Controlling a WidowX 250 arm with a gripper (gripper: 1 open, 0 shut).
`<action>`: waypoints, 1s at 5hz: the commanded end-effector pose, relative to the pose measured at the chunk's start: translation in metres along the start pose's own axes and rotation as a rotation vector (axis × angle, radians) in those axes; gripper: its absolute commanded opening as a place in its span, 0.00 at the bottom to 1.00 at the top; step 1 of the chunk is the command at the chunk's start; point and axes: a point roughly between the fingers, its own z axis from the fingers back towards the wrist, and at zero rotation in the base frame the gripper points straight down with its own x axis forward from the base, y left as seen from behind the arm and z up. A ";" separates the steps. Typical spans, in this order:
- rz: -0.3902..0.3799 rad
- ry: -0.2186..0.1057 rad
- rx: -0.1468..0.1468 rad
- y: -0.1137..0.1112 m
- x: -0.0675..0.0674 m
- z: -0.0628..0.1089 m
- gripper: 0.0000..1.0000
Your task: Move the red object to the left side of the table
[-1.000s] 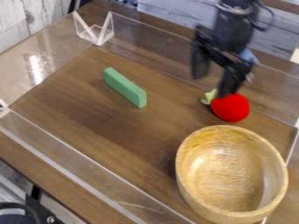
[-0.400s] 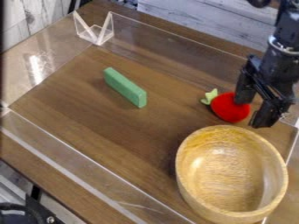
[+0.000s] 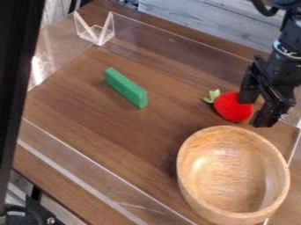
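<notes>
Tool (image 3: pixel 261 107) now lower beside fruit (image 3: pixel 233 107)

A lone camera looks steeply down on the wood-grain tabletop (image 3: pixel 88 119) from above, close enough that the frame's borders crop the surface. The wooden bowl (image 3: pixel 233 174) sits toward five o'clock in the picture, the green block (image 3: pixel 126 87) toward ten, the pale plank wall (image 3: pixel 223 22) toward one. With one view, nothing is shared.
</notes>
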 end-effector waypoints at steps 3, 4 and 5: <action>0.179 -0.020 -0.013 0.026 -0.013 -0.019 1.00; 0.187 -0.012 -0.018 0.038 -0.014 -0.030 1.00; 0.196 -0.006 -0.024 0.050 -0.016 -0.034 0.00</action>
